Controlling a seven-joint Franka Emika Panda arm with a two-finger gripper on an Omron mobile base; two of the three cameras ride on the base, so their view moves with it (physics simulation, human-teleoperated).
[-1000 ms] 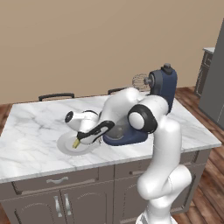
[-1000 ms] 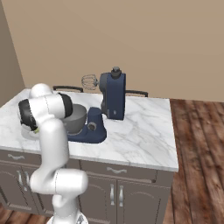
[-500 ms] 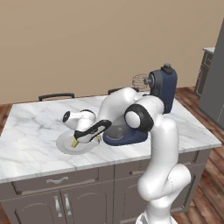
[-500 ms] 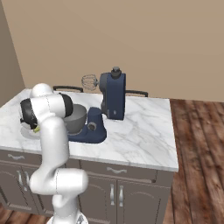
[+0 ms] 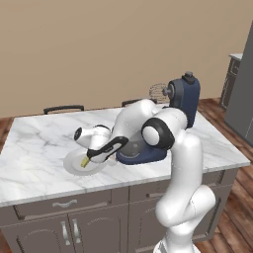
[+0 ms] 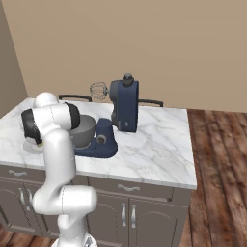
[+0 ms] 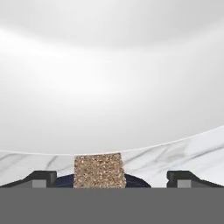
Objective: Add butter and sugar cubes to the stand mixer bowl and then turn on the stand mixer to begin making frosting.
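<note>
Little has shifted over the past second: the arm stays bent low over the plate, its hand edging only slightly against the rim. The hand stands wide, its two dark fingertips well apart on either side of the sugar cube, which sits between them and touches neither. The cube looks tiny, pale tan-brown and grainy, with square, crisp edges; it rests on the marble tabletop just beyond the plate's pale curved rim. From the left base view a small yellow stick, the butter, shows at the hand's tip over the plate, though whether it lies on the plate or touches a finger cannot be told. The navy stand mixer stands to the right with its head tilted back and whisk raised; the grey stand mixer bowl sits on its base, near the plate. The risk from here appears to be the cube's size: jaws closing off-centre could nudge it aside or flick it away, and a light grip could drop it before the bowl.
</note>
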